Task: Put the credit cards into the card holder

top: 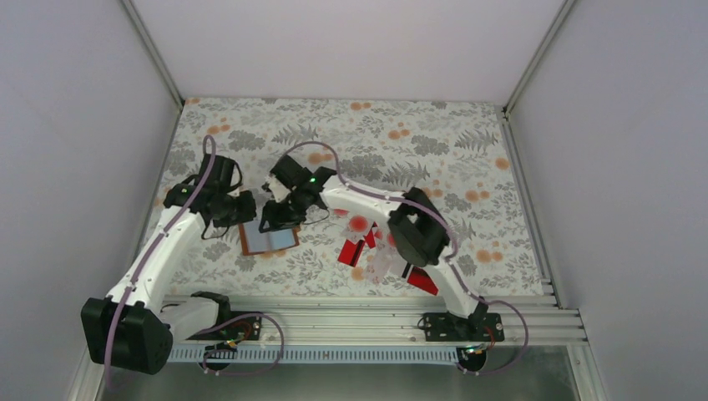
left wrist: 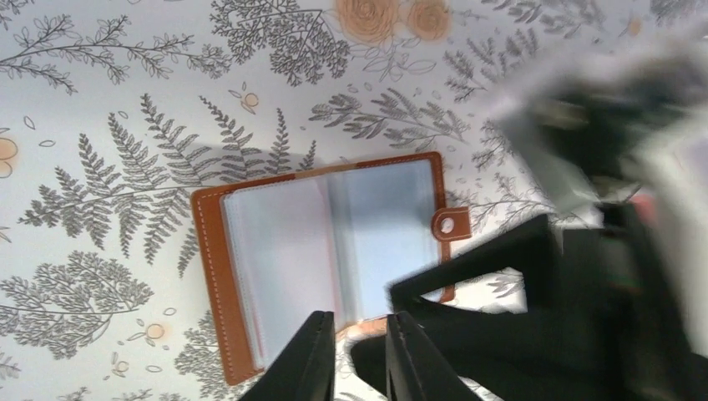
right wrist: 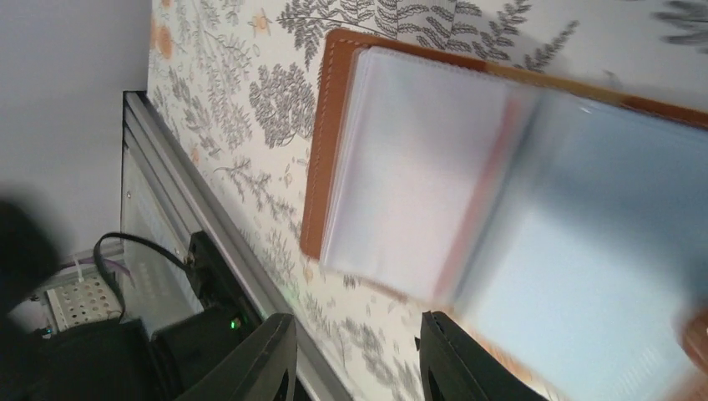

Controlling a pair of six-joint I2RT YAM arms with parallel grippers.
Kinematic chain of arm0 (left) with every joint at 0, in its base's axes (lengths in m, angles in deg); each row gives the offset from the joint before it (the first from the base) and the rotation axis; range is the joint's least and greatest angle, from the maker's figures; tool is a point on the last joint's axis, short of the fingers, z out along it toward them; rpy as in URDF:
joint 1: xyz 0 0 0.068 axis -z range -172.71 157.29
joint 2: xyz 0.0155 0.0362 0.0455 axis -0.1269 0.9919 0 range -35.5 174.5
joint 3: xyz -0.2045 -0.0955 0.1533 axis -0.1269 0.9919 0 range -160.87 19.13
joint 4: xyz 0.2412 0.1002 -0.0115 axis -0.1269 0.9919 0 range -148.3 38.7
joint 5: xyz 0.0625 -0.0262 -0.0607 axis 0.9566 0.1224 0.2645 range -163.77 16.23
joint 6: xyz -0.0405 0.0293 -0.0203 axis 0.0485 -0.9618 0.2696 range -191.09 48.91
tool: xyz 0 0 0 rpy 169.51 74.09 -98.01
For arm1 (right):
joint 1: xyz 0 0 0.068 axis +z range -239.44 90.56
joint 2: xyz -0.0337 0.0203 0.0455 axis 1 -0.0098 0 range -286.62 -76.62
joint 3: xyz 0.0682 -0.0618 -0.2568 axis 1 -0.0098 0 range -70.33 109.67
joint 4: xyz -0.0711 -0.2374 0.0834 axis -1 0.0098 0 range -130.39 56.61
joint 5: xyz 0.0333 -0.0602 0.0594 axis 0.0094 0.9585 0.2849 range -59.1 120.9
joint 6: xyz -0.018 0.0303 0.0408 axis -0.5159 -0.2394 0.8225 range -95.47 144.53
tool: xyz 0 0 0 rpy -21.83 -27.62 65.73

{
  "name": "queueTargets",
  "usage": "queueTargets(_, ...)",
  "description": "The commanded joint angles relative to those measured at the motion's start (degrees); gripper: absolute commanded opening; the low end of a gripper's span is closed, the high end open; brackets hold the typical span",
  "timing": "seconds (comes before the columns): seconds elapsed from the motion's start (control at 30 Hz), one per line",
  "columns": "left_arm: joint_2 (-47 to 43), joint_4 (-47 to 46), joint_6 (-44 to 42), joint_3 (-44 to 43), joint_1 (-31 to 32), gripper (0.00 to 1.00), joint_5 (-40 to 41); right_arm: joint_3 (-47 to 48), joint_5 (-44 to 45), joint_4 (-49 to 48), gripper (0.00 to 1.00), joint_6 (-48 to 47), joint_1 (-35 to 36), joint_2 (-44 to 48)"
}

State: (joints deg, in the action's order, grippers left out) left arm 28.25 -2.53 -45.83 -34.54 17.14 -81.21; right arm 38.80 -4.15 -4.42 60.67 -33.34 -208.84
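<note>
Risk, credit cards: The credit cards (top: 351, 251) lie in a loose, overlapping heap beside my right arm, well apart from the holder. They are thin and flat on the table (top: 467, 167), so I judge that a pick may lift two at once or only push one along.
Risk, card holder: The card holder (top: 269, 239) lies open with its pale pockets up, and I cannot see that anything pins it. A card pushed at a pocket mouth may shove the whole holder, or a leaf may flip over.
Risk, crowding: Both pincers are close together over the holder, so they may knock each other.
Pose, left pincer: My left pincer (left wrist: 361, 355) hangs over the holder's edge with its fingers narrowly parted. No leaf sits between them.
Pose, right pincer: My right pincer (right wrist: 355, 368) is low over the holder, moderately parted, with no card seen in it.
</note>
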Motion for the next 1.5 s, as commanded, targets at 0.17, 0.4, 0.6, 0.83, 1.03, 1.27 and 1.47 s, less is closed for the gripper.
queueTargets(0.17, -0.1, -5.1, -4.8, -1.5, 0.2, 0.29, -6.8, -15.4, 16.7, 8.5, 0.41, -3.2, -5.3, 21.8)
queueTargets(0.4, 6.0, -11.1, -7.9, -3.7, 4.2, 0.33, -14.7, -32.6, 18.6, 5.8, 0.5, -0.7, -14.3, 34.5)
queueTargets(0.6, 15.5, -16.0, -7.2, -7.7, 12.0, 0.31, -16.3, -40.2, 11.5, 2.1, 0.55, -1.4, -22.7, 36.5)
queueTargets(0.83, 28.5, -18.8, -6.8, -14.2, 19.0, 0.29, -16.0, -46.3, 6.6, -1.9, 0.7, -4.3, -30.3, 37.4)
queueTargets(1.03, 39.7, -18.6, -6.4, -20.8, 23.7, 0.23, -14.9, -47.5, 1.4, -5.4, 0.71, -6.8, -34.8, 34.4)
queueTargets(1.27, 47.4, -16.8, -6.6, -26.7, 26.6, 0.17, -14.5, -47.6, -2.4, -6.9, 0.71, -7.6, -37.4, 30.9)
queueTargets(1.47, 50.7, -14.7, -7.5, -28.7, 28.0, 0.14, -13.3, -47.8, -3.9, -7.5, 0.71, -8.2, -38.2, 28.8)
